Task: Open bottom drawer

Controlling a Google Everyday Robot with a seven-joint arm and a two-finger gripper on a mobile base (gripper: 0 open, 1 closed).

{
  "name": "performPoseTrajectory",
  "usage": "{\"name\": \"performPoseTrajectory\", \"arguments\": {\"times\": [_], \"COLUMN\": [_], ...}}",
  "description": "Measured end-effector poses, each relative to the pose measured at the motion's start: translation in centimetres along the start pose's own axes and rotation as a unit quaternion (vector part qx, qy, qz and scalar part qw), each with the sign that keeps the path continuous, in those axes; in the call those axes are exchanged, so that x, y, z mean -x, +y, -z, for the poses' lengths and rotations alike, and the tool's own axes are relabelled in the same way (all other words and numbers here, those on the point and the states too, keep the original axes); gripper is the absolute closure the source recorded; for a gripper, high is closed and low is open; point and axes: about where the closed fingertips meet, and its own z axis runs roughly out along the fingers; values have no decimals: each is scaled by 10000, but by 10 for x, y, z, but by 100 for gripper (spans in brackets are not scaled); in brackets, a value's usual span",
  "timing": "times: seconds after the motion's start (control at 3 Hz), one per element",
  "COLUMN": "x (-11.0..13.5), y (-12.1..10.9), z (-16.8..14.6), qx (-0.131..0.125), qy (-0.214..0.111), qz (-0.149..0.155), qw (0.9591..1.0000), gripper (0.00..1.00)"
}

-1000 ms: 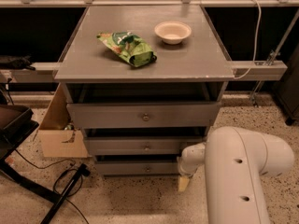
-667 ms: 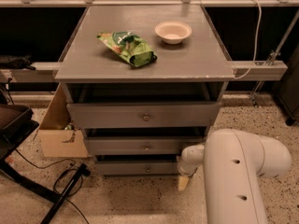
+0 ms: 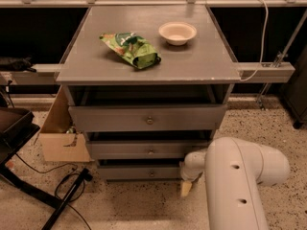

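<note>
Speckled stone floor (image 3: 144,205) runs under a grey drawer cabinet, and low against it, at the near right corner, sits the gripper (image 3: 186,187). It hangs just beside the right end of the bottom drawer (image 3: 129,172), close above the floor. Only a tan tip shows below the white wrist, so I cannot tell whether the gripper is apart or together. It appears to clamp nothing. The bulky, smooth white arm (image 3: 240,176) bends in from the near right, probably to bring the gripper down to the height of the lowest panel.

That drawer has the slimmest front of the three, flat and matt grey. Its small round metal knob (image 3: 151,174) sits at the centre, to the left of the gripper and apart from it. A dark strip shows above the panel, yet it looks barely pulled out, if at all. I judge the reach to the knob is yet to come.

Above are the mid-sized drawer (image 3: 120,150) and the tall top drawer (image 3: 110,120), each with its own knob. On the worn cabinet top (image 3: 201,63) lie a crinkled green snack bag (image 3: 130,49) and a shallow pale bowl (image 3: 177,32). Left of the cabinet stands an open cardboard box (image 3: 60,145), with black cables (image 3: 67,190) on the floor near it.
</note>
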Motion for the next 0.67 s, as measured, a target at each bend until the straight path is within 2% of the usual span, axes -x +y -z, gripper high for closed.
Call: {"name": "performPoseTrajectory", "arguments": {"times": [0.33, 0.67], "x": [6, 11], "y": [-7, -14], "z": [-11, -14], "qx": [-27, -70], "qy": [-34, -14], "qz": [32, 99], "qw": [10000, 9999], "gripper": [18, 41]}}
